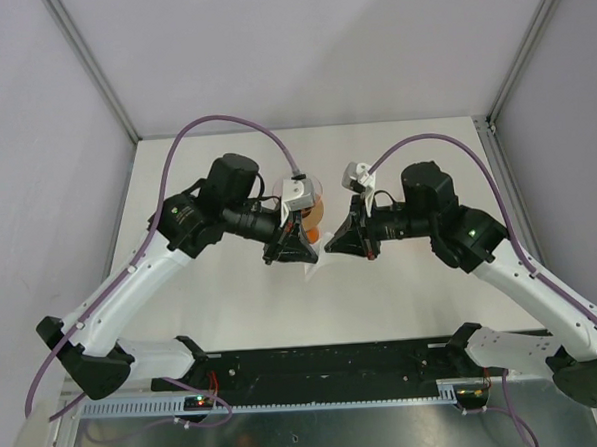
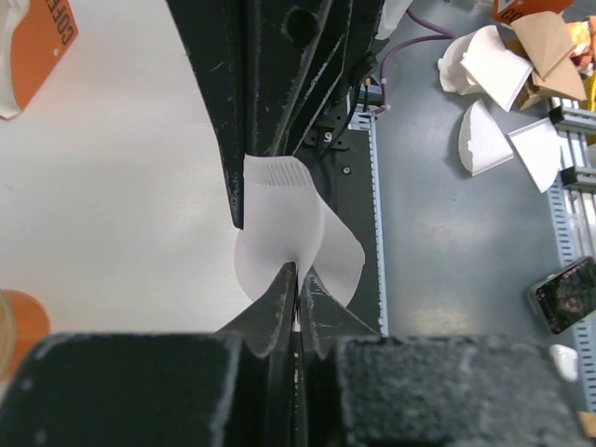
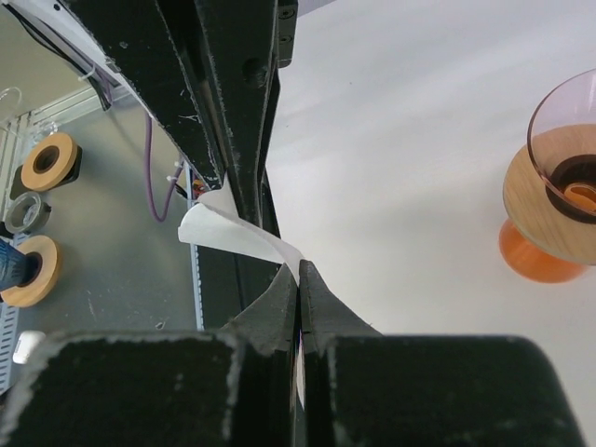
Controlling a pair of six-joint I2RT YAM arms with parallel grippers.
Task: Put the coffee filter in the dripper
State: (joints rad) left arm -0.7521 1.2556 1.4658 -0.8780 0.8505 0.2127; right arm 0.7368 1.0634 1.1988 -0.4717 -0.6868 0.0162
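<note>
Both grippers were on the thin white paper coffee filter (image 2: 279,233). The left gripper (image 2: 298,289) was closed on its lower edge and the right gripper (image 3: 299,279) was closed on the opposite edge, no gap showing between either pair of fingers. The filter hung above the white table (image 1: 395,158) in the narrow space between the two fingertips, bowed and partly spread, its span running roughly 7 to 1 o'clock in the top view. The clear pinkish cone-shaped dripper (image 3: 559,130) lay at about 12 o'clock from the filter in that view, near but not touching; in the right wrist view it sat at 2 o'clock from the fingertips. It stood upright, mouth up, on a wooden collar (image 3: 540,200) over a small orange cup (image 3: 535,265). Both tips looked about equally near it, and the left wrist partly hid it from above. Judgement: the move called for a short carry toward 12 o'clock with the point of the cone down, and one gripper would likely have to let go first. The table around the dripper was bare and flat, with a flat orange "COFFEE" packet (image 2: 42,42) well apart. Risk: paper creasing or tearing under a two-sided pull, or a wrist nudging the dripper.
</note>
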